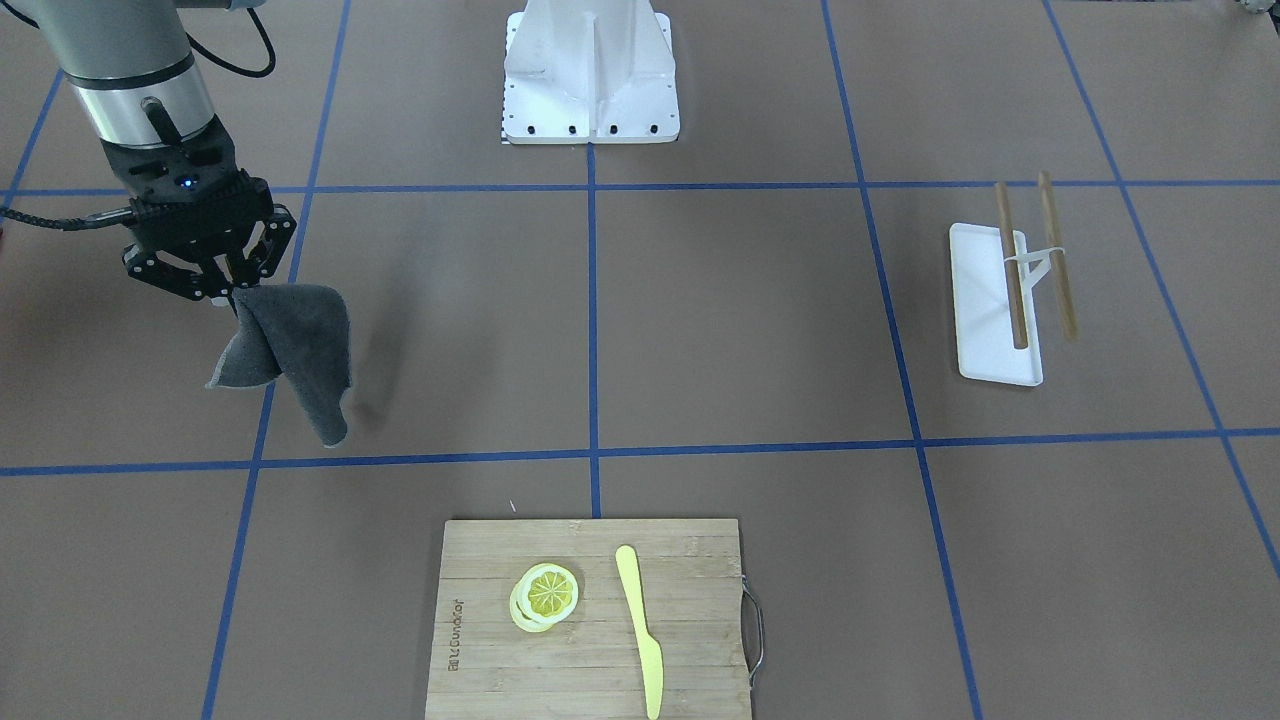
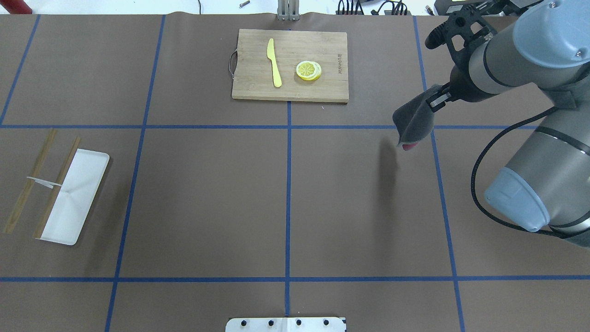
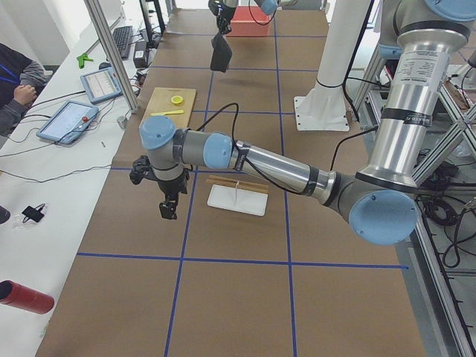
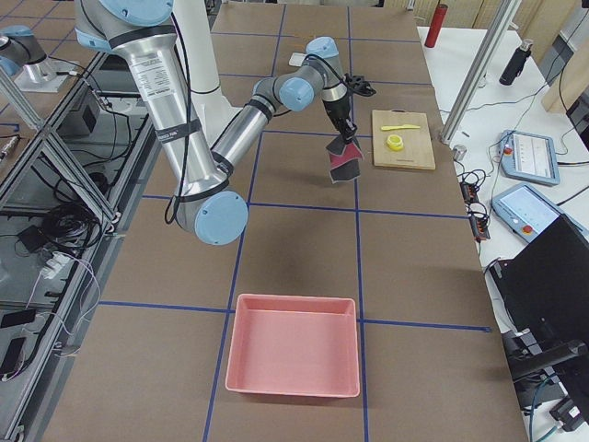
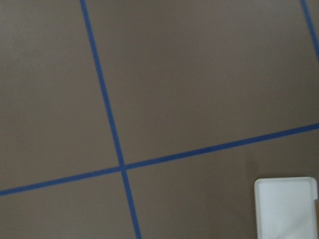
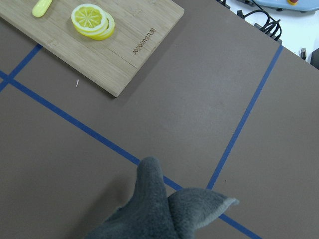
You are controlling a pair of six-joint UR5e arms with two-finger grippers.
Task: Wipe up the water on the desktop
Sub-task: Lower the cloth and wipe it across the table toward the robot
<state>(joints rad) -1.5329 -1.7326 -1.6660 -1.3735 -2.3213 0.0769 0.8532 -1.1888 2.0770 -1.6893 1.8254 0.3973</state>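
Note:
The desktop (image 2: 207, 198) is a matte brown top crossed by blue tape lines; I see no water on it. My right gripper (image 1: 225, 288) is shut on a dark grey cloth (image 1: 295, 350), which hangs folded above the desktop and casts a shadow on it. The cloth also shows in the overhead view (image 2: 412, 122), the right wrist view (image 6: 164, 209) and the exterior right view (image 4: 345, 161). My left gripper (image 3: 169, 210) shows only in the exterior left view, hovering above the desktop near the white tray; I cannot tell if it is open or shut.
A bamboo cutting board (image 2: 332, 90) with lemon slices (image 2: 309, 70) and a yellow knife (image 2: 274, 62) lies at the far middle. A white tray (image 2: 76, 203) with chopsticks (image 2: 30, 184) lies on the left. A pink bin (image 4: 293, 354) sits at the right end. The robot base (image 1: 590, 70) stands at the table's near edge.

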